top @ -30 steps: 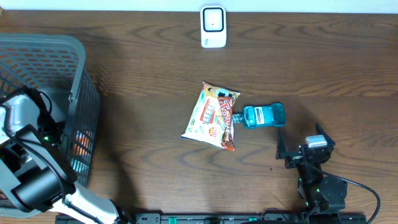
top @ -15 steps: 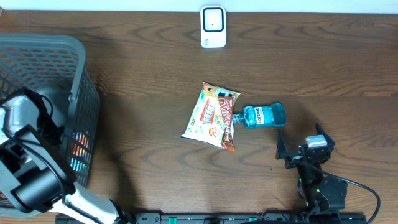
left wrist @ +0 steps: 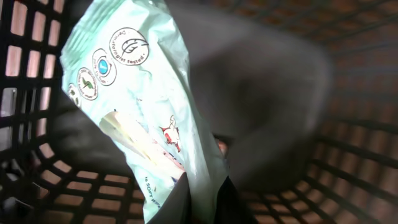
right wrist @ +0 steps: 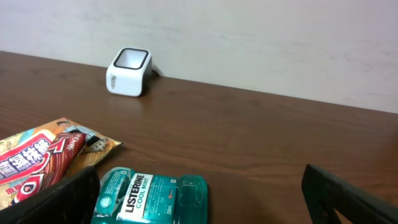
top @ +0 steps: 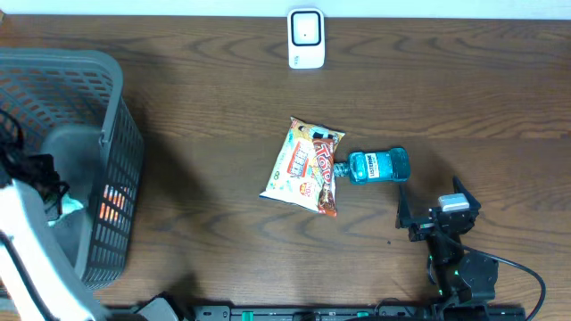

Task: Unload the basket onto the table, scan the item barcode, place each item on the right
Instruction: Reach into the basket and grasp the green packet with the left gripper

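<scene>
Inside the grey basket (top: 109, 98), my left gripper (left wrist: 208, 200) is shut on a pale green soft pack of wipes (left wrist: 134, 106), pinching its lower edge between the dark fingers. From above only a pale corner of that pack (top: 68, 209) shows beside the left arm. No barcode shows on the face I see. The white scanner (top: 305, 38) stands at the table's far edge, also in the right wrist view (right wrist: 129, 71). My right gripper (right wrist: 211, 208) is held open above the table at the front right, holding nothing.
A colourful snack bag (top: 305, 165) lies mid-table with a teal Listerine bottle (top: 378, 166) touching its right side; the bottle (right wrist: 149, 196) sits just ahead of the right fingers. Something orange (top: 111, 203) shows through the basket wall (left wrist: 348, 174).
My left gripper has shut on the wipes pack inside the basket. The left arm has shifted toward the upper left in the overhead view. The right arm has not moved.
</scene>
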